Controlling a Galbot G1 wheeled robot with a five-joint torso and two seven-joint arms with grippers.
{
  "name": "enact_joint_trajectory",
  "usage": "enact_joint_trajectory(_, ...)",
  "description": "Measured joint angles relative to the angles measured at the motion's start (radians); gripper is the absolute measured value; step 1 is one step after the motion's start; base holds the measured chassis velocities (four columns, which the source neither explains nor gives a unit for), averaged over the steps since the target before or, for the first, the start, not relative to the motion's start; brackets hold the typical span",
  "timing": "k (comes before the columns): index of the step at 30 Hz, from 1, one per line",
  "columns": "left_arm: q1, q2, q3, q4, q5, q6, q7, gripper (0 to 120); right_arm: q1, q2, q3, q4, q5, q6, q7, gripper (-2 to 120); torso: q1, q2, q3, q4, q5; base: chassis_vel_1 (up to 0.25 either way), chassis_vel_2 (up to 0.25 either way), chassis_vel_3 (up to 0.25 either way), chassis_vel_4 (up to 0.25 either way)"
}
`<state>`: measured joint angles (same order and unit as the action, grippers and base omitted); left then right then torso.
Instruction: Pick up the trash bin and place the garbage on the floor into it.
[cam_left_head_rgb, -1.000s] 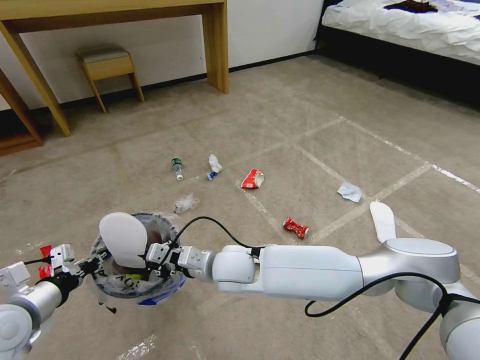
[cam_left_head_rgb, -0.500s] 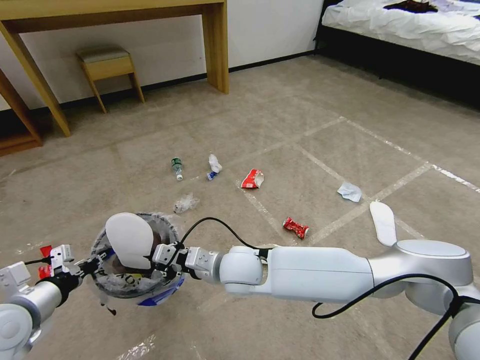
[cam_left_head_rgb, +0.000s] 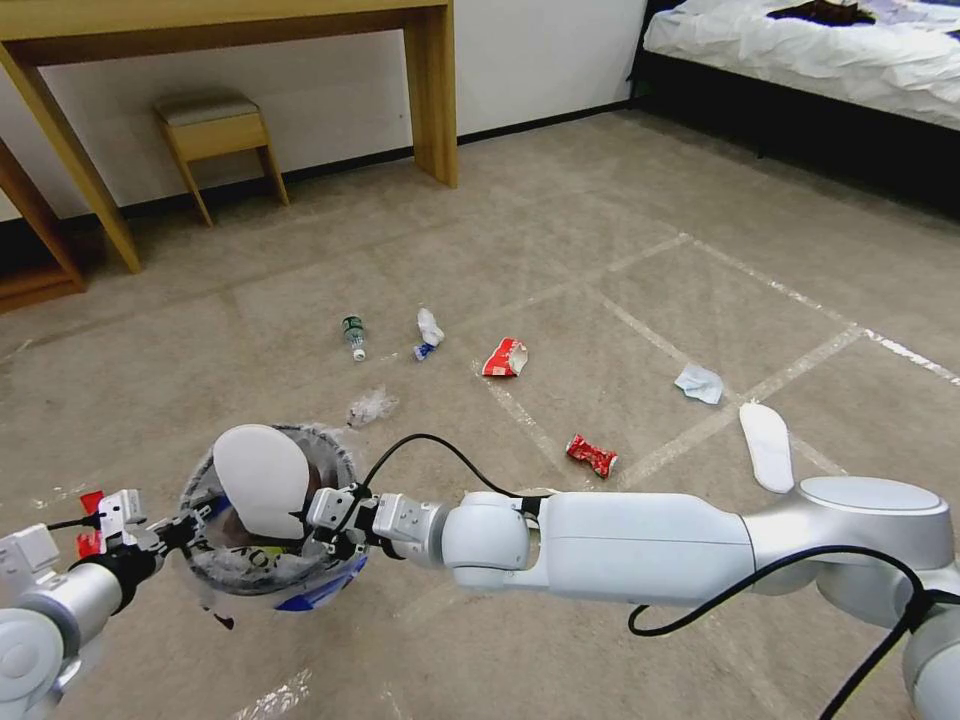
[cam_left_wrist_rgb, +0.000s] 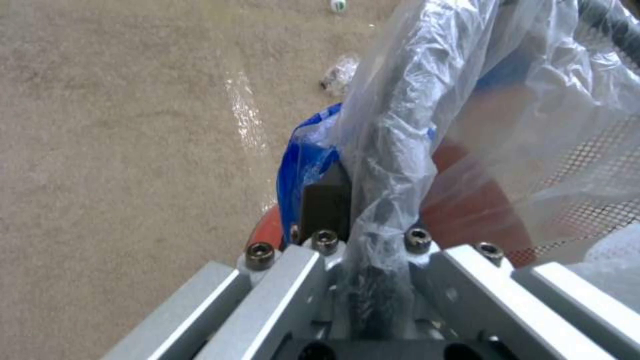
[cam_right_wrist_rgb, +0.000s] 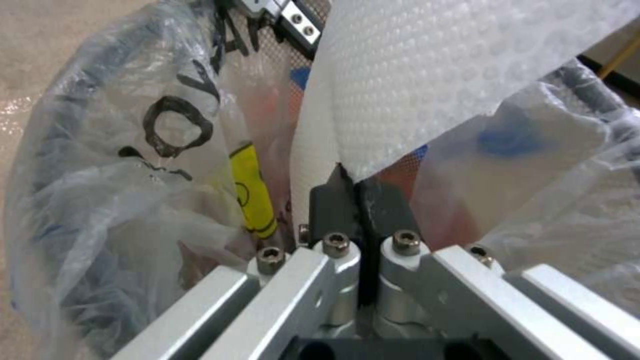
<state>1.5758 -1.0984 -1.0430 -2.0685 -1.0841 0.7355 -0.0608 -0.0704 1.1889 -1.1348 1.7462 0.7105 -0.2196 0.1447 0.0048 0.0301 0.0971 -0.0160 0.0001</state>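
The trash bin (cam_left_head_rgb: 262, 572), lined with a crinkly clear-and-blue bag, hangs just above the floor (cam_left_head_rgb: 600, 260) at the lower left. My left gripper (cam_left_head_rgb: 168, 533) is shut on its bag-covered rim (cam_left_wrist_rgb: 390, 165). My right gripper (cam_left_head_rgb: 318, 520) reaches across from the right and is shut on a white insole (cam_left_head_rgb: 258, 478), which stands tilted in the bin's mouth. Its dark fingers (cam_right_wrist_rgb: 333, 202) pinch the insole (cam_right_wrist_rgb: 453, 70) edge inside the bag (cam_right_wrist_rgb: 100, 200). Garbage lies beyond: a green-labelled bottle (cam_left_head_rgb: 353, 335), crumpled white paper (cam_left_head_rgb: 429, 327), clear plastic (cam_left_head_rgb: 371, 406), a red wrapper (cam_left_head_rgb: 505, 357), a crushed red can (cam_left_head_rgb: 591, 455), pale paper (cam_left_head_rgb: 699, 383) and another insole (cam_left_head_rgb: 767, 445).
A wooden desk leg (cam_left_head_rgb: 432, 95) and a small stool (cam_left_head_rgb: 215, 135) stand by the far wall. A bed (cam_left_head_rgb: 810, 50) fills the far right corner. A black cable (cam_left_head_rgb: 430, 445) loops off my right arm. Whitish tape lines (cam_left_head_rgb: 640, 330) cross the carpet.
My right arm has shifted slightly to the right, carrying the insole with it over the bin's mouth. The left gripper and the bin have held still.
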Motion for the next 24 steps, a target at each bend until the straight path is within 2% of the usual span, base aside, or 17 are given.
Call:
enact_joint_trajectory(2, 0.000, -0.001, 0.000, 0.000, 0.000, 0.000, 0.000, 1, 0.001, 0.001, 0.000, 0.001, 0.002, -0.003, 0.002, 2, 0.000, 0.000, 0.000, 0.0000, 0.0000, 0.000, 0.000, 0.000, 0.000)
enact_joint_trajectory(4, 0.001, -0.005, 0.000, 0.000, 0.000, 0.000, 0.000, 1, 0.005, 0.001, -0.002, 0.006, 0.005, -0.009, 0.003, 15, 0.000, 0.000, 0.000, 0.0000, 0.0000, 0.000, 0.000, 0.000, 0.000)
enact_joint_trajectory(5, 0.001, -0.005, 0.000, 0.000, 0.000, 0.000, 0.000, 1, 0.005, 0.001, -0.002, 0.006, 0.005, -0.009, 0.003, 15, 0.000, 0.000, 0.000, 0.0000, 0.0000, 0.000, 0.000, 0.000, 0.000)
enact_joint_trajectory(7, 0.001, -0.007, 0.000, 0.000, 0.001, 0.000, 0.000, 1, 0.007, 0.000, -0.003, 0.008, 0.007, -0.009, 0.003, 26, 0.000, 0.000, 0.000, 0.0000, 0.0000, 0.000, 0.000, 0.000, 0.000)
enact_joint_trajectory(8, 0.001, -0.007, 0.000, 0.000, 0.001, 0.000, 0.000, 1, 0.007, 0.000, -0.003, 0.008, 0.007, -0.009, 0.003, 26, 0.000, 0.000, 0.000, 0.0000, 0.0000, 0.000, 0.000, 0.000, 0.000)
enact_joint_trajectory(10, 0.000, -0.009, 0.000, 0.000, 0.002, 0.000, 0.000, 1, 0.010, -0.004, -0.003, 0.012, 0.008, -0.009, 0.004, 36, 0.000, 0.000, 0.000, 0.0000, 0.0000, 0.000, 0.000, 0.000, 0.000)
enact_joint_trajectory(11, 0.000, -0.009, 0.000, 0.000, 0.002, 0.000, 0.000, 1, 0.010, -0.004, -0.003, 0.012, 0.008, -0.009, 0.004, 36, 0.000, 0.000, 0.000, 0.0000, 0.0000, 0.000, 0.000, 0.000, 0.000)
enact_joint_trajectory(13, 0.000, -0.011, 0.000, 0.000, 0.003, 0.000, 0.000, 1, 0.013, -0.012, -0.003, 0.018, 0.010, -0.010, 0.004, 48, 0.000, 0.000, 0.000, 0.0000, 0.0000, 0.000, 0.000, 0.000, 0.000)
enact_joint_trajectory(14, 0.000, -0.011, 0.000, 0.000, 0.003, 0.000, 0.000, 1, 0.013, -0.012, -0.003, 0.018, 0.010, -0.010, 0.004, 48, 0.000, 0.000, 0.000, 0.0000, 0.0000, 0.000, 0.000, 0.000, 0.000)
enact_joint_trajectory(17, 0.000, -0.013, 0.002, 0.000, 0.005, 0.000, 0.000, 1, 0.017, -0.023, -0.003, 0.028, 0.017, -0.011, 0.005, 61, 0.000, 0.000, 0.000, 0.0000, 0.0000, 0.000, 0.000, 0.000, 0.000)
enact_joint_trajectory(19, 0.000, -0.013, 0.002, 0.000, 0.005, 0.000, 0.000, 1, 0.019, -0.026, -0.003, 0.032, 0.019, -0.012, 0.006, 65, 0.000, 0.000, 0.000, 0.0000, 0.0000, 0.000, 0.000, 0.000, 0.000)
enact_joint_trajectory(21, 0.001, -0.014, 0.001, -0.001, 0.006, 0.000, 0.000, 1, 0.023, -0.029, -0.003, 0.041, 0.024, -0.013, 0.007, 77, 0.000, 0.000, 0.000, 0.0000, 0.0000, 0.000, 0.000, 0.000, 0.000)
enact_joint_trajectory(22, 0.001, -0.014, 0.001, -0.001, 0.006, 0.000, 0.000, 1, 0.023, -0.029, -0.003, 0.041, 0.024, -0.013, 0.007, 77, 0.000, 0.000, 0.000, 0.0000, 0.0000, 0.000, 0.000, 0.000, 0.000)
enact_joint_trajectory(24, 0.006, -0.018, -0.002, -0.005, 0.006, 0.000, 0.000, 1, 0.031, -0.038, 0.000, 0.058, 0.028, -0.014, 0.009, 87, 0.000, 0.000, 0.000, 0.0001, 0.0000, 0.000, 0.000, 0.000, 0.000)
